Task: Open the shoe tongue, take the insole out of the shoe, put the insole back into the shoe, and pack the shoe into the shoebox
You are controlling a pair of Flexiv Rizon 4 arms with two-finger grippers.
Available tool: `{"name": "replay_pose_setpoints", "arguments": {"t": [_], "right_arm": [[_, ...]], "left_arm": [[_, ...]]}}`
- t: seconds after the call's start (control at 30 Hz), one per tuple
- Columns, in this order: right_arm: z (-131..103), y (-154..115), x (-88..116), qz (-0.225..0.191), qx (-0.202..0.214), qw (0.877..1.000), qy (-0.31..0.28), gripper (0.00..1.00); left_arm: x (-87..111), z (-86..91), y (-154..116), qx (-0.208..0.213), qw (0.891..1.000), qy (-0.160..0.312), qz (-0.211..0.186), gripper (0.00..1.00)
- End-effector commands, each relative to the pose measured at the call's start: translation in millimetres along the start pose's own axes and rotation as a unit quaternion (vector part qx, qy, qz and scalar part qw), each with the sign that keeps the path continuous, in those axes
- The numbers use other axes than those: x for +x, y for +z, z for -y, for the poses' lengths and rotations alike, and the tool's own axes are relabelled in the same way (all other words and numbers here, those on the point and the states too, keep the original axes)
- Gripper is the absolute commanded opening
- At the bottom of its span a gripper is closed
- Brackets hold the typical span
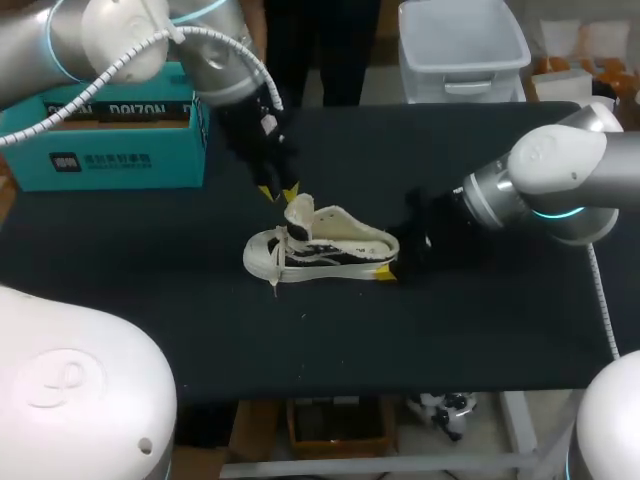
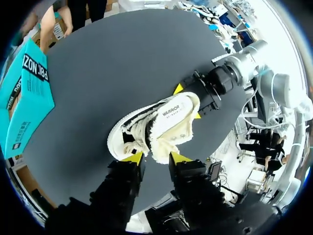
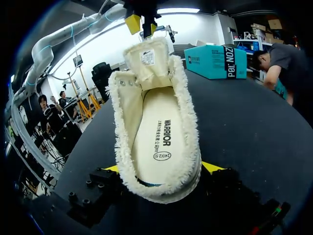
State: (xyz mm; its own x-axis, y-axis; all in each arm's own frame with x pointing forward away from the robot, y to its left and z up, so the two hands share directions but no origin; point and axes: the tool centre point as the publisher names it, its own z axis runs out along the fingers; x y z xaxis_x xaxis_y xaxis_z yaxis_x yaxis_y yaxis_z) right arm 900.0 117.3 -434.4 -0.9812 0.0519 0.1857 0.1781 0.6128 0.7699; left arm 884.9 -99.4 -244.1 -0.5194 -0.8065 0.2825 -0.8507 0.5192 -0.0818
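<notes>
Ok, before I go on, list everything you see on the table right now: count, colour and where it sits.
black table: one, black, under everything.
low-top canvas shoe: one, cream with a black side stripe, mid-table on its sole, toe toward my left.
fleece-edged shoe tongue: one, cream, standing up out of the shoe.
printed insole: one, cream, lying inside the shoe.
cardboard shoebox: one, teal, far left of the table.
left pincer: one, black with yellow tips, closing on the tongue's top.
right pincer: one, black with yellow tips, shut on the shoe's heel.
</notes>
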Motion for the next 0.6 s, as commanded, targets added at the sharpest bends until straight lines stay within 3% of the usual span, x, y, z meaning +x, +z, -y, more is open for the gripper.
{"name": "replay_pose_setpoints", "arguments": {"t": [0.03, 0.1, 0.13, 0.2, 0.23, 0.3, 0.33, 0.37, 0.4, 0.6], "right_arm": [[11, 9, -4, -0.002, -0.002, 1.000, 0.000, 0.00], [11, 9, -4, -0.002, -0.002, 1.000, 0.000, 0.00], [11, 9, -4, -0.002, -0.002, 1.000, 0.000, 0.00], [11, 9, -4, -0.002, -0.002, 1.000, 0.000, 0.00], [11, 9, -4, -0.002, -0.002, 1.000, 0.000, 0.00], [11, 9, -4, -0.002, -0.002, 1.000, 0.000, 0.00], [11, 9, -4, -0.002, -0.002, 1.000, 0.000, 0.00], [11, 9, -4, -0.002, -0.002, 1.000, 0.000, 0.00], [11, 9, -4, -0.002, -0.002, 1.000, 0.000, 0.00], [11, 9, -4, -0.002, -0.002, 1.000, 0.000, 0.00]], "left_arm": [[13.0, 4.3, -9, -0.008, 0.989, 0.143, 0.025, 0.00], [17.0, 0.2, -11, -0.006, 0.961, 0.274, 0.027, 0.00], [17.3, -0.4, -12, -0.010, 0.937, 0.349, 0.027, 0.00], [18.8, 0.1, -14, -0.020, 0.910, 0.415, 0.020, 0.00], [21.3, 3.1, -15, -0.040, 0.883, 0.467, 0.020, 0.00], [25.4, 7.0, -14, -0.064, 0.849, 0.523, 0.042, 0.00], [30.0, 11.0, -12, -0.097, 0.824, 0.555, 0.056, 0.00], [34.2, 14.5, -11, -0.117, 0.826, 0.547, 0.069, 0.00], [41.2, 21.2, -10, -0.150, 0.858, 0.480, 0.105, 0.00], [41.2, 21.2, -10, -0.150, 0.858, 0.480, 0.105, 0.00]]}}
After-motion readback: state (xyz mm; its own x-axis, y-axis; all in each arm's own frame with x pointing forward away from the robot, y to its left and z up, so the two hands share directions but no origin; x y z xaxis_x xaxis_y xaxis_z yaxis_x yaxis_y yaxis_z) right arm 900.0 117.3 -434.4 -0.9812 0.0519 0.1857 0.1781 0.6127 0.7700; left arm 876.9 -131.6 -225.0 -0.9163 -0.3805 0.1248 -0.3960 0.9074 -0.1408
